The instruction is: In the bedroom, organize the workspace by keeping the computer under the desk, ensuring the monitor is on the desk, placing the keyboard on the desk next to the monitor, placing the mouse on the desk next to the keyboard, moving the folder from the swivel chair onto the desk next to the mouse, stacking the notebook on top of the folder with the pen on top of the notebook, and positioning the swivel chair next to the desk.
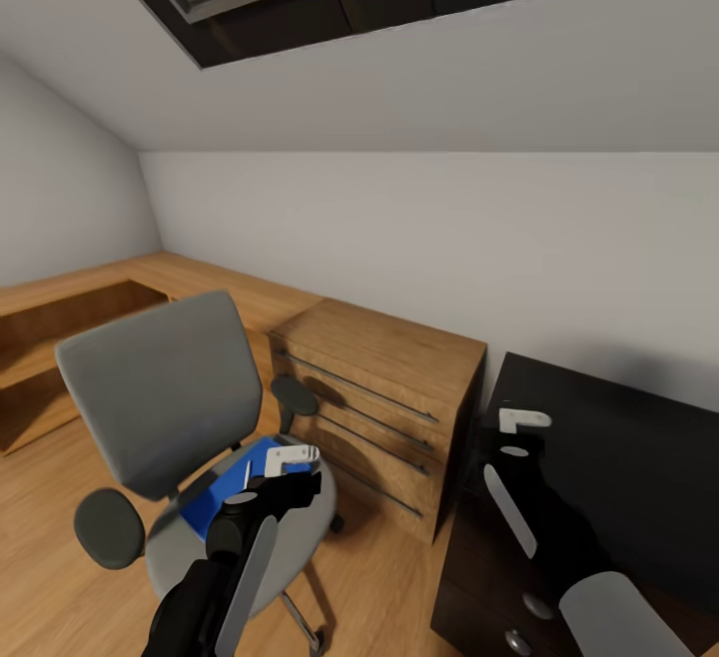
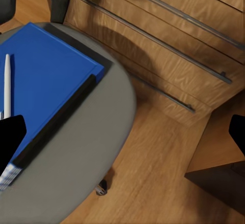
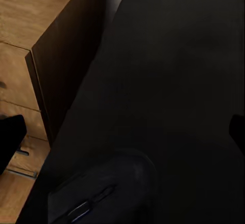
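The swivel chair [image 1: 150,397] stands left of the desk [image 1: 639,467], and the blue folder [image 2: 46,75] lies on its grey seat [image 2: 87,157]. The white pen [image 2: 7,81] rests on the folder. My left gripper [image 1: 290,459] hangs open just above the seat's edge, fingers [image 2: 10,139] spread wide. Beside that finger a pale-edged corner peeks out; I cannot tell if it is the notebook. My right gripper [image 1: 519,427] is open over the black desk top [image 3: 168,81], with the black mouse [image 3: 102,188] lying close beneath it. Computer, monitor and keyboard are out of view.
A light wooden drawer chest [image 1: 384,397] stands between chair and desk, close to both. The desk's dark drawer unit [image 1: 489,587] with round knobs is below my right arm. A low wooden bench [image 1: 60,337] runs along the left wall under the sloped ceiling.
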Controlling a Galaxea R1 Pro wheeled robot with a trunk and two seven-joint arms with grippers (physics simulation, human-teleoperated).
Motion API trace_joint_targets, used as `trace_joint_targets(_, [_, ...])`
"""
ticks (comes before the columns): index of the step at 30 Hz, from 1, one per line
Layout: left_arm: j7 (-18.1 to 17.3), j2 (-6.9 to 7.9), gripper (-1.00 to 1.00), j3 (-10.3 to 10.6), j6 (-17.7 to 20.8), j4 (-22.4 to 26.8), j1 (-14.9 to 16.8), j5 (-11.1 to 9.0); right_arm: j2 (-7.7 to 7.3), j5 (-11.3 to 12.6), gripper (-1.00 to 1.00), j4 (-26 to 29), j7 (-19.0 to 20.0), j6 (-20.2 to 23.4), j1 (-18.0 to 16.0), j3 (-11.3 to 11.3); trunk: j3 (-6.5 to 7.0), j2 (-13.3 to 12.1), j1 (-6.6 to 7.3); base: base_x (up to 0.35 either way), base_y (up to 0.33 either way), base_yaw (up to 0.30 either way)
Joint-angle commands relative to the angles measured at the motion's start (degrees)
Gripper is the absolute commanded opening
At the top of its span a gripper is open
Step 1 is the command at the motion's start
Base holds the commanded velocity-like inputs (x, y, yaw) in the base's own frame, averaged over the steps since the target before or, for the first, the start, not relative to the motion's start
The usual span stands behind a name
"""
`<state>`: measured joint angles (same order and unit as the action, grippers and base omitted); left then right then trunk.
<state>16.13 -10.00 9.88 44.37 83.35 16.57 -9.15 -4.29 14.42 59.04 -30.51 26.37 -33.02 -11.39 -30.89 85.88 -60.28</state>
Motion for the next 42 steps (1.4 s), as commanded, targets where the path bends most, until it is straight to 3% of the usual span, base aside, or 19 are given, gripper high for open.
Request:
trace_joint_targets(1, [0.53, 0.00, 1.00, 0.05, 0.19, 0.06, 0.04, -0.61, -0.09, 0.54, 1.00, 2.28, -1.20, 0.27, 0.19, -0.24, 0.12, -0.38, 0.23, 0.000, 0.000, 0.000])
trace_joint_targets(4, [0.51, 0.00, 1.00, 0.05, 0.19, 0.06, 0.04, -0.61, -0.06, 0.78, 1.00, 11.01, -4.14, 2.00, 3.25, -0.26, 0.48, -1.18, 0.67, 0.000, 0.000, 0.000])
trace_joint_targets(8, [0.48, 0.00, 1.00, 0.05, 0.19, 0.06, 0.04, -0.61, 0.03, 1.07, 1.00, 17.64, -5.15, 3.91, 5.76, -0.30, 0.48, -1.18, 0.67, 0.000, 0.000, 0.000])
trace_joint_targets(14, [0.48, 0.00, 1.00, 0.02, 0.17, 0.06, 0.04, -0.61, 0.36, 1.15, 1.00, 19.35, -5.33, 4.04, 6.34, -0.38, 0.48, -1.18, 0.67, 0.000, 0.000, 0.000])
trace_joint_targets(17, [0.48, 0.00, 1.00, -0.01, 0.11, 0.06, 0.04, -0.61, 2.56, 1.11, 1.00, 20.98, -5.50, 3.96, 6.38, -0.23, 0.48, -1.18, 0.67, 0.000, 0.000, 0.000])
trace_joint_targets(21, [0.48, 0.00, 1.00, -0.03, 0.10, 0.06, 0.04, -0.61, 4.02, 1.09, 1.00, 21.40, -6.44, 3.89, 6.39, -0.16, 0.48, -1.18, 0.67, 0.000, 0.000, 0.000])
trace_joint_targets(22, [0.35, 0.00, 1.00, 0.03, -3.81, 0.02, -0.12, -0.61, 4.71, 1.09, 1.00, 21.44, -7.93, 3.70, 6.39, 0.04, 0.48, -1.18, 0.67, 0.000, 0.000, 0.000])
trace_joint_targets(25, [0.23, 0.00, 1.00, 0.04, -6.59, -0.02, -0.93, -0.61, 4.73, 1.13, 1.00, 21.18, -7.98, 3.59, 6.39, 0.05, 0.48, -1.18, 0.67, -0.072, 0.000, 0.000])
trace_joint_targets(42, [0.22, 0.00, 1.00, 0.05, -6.93, -0.03, -1.10, -0.61, 4.65, 1.05, 1.00, 21.03, -7.98, 3.36, 6.39, 0.05, 0.47, -1.18, 0.67, -0.314, 0.000, -0.105])
